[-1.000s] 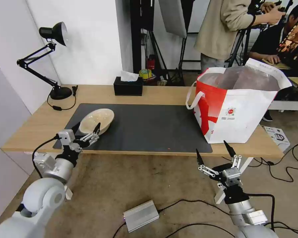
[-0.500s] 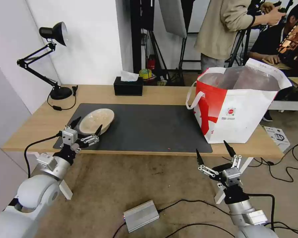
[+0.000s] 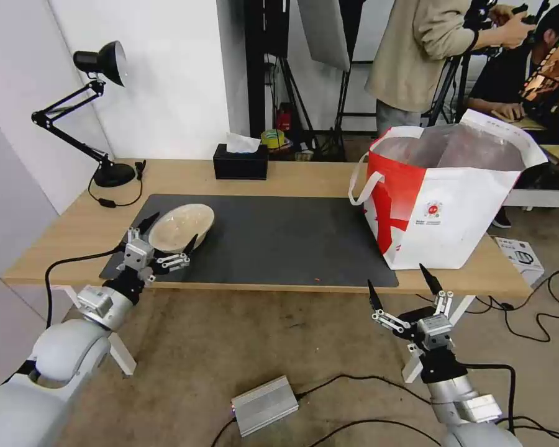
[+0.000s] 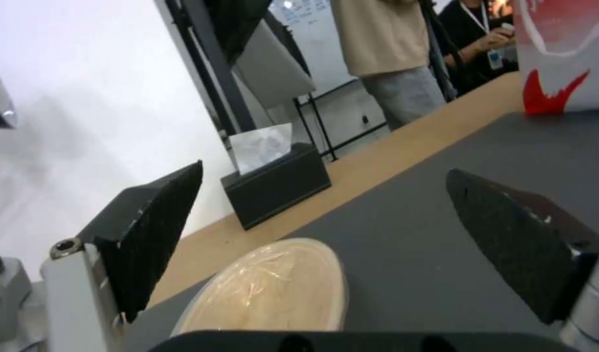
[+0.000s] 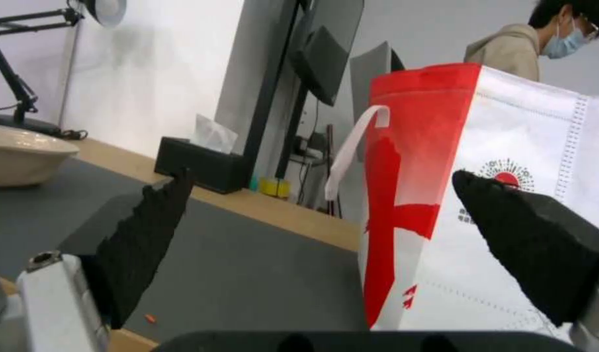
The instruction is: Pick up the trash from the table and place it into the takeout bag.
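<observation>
The left gripper (image 3: 169, 228), spread wide, straddles the beige bowl (image 3: 181, 226) on the table (image 3: 304, 177); the right gripper (image 3: 400, 286) hangs wide below the takeout bag (image 3: 447, 198).

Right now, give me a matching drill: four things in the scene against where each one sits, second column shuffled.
Things:
1. beige bowl
2. takeout bag
3. tissue box
4. right gripper

Places:
A. far edge of the table
B. below the table's near edge, open
C. mat's left end, between the open left gripper fingers
D. table's right end, upright

Pairs: 1-C, 2-D, 3-A, 4-B
</observation>
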Robot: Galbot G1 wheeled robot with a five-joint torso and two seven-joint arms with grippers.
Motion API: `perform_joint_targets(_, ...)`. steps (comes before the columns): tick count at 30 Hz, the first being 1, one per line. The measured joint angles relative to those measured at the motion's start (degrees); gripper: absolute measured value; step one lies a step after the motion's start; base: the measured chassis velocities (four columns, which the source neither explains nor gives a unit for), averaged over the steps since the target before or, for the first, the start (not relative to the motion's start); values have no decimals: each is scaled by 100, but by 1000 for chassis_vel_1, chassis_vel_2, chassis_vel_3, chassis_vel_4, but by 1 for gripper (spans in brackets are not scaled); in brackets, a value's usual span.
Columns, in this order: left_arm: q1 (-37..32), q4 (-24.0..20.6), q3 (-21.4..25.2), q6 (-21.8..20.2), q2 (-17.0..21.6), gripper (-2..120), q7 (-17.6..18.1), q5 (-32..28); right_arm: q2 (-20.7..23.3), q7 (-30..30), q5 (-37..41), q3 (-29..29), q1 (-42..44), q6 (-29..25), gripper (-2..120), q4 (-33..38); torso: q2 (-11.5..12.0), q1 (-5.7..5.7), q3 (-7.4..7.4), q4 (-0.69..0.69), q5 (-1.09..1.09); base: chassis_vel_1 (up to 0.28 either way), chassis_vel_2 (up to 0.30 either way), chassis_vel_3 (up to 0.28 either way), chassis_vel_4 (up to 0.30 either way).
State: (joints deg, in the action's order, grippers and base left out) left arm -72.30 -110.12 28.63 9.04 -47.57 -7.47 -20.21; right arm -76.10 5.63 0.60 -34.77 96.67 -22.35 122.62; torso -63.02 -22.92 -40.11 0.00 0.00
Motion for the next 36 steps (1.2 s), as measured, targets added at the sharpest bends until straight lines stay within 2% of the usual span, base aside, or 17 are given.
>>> perform_joint_targets(9,364,140,-191,22,295,100,-301,75,0,0,0,0,0,0,100,0,0,0,0,0,0,0,0,0,0)
perform_joint_targets(16,507,200,-341,22,375,100,-488,66,0,0,0,0,0,0,100,0,0,0,0,0,0,0,0,0,0)
perform_joint_targets(25,922,451,-687,-3,583,100,-927,33,0,0,0,0,0,0,100,0,0,0,0,0,0,0,0,0,0)
perform_joint_targets(29,1137,565,-889,-115,765,100,-1081,-81,0,0,0,0,0,0,100,0,0,0,0,0,0,0,0,0,0)
perform_joint_targets(36,1252,627,-937,-318,1003,100,-1320,-141,0,0,0,0,0,0,100,0,0,0,0,0,0,0,0,0,0)
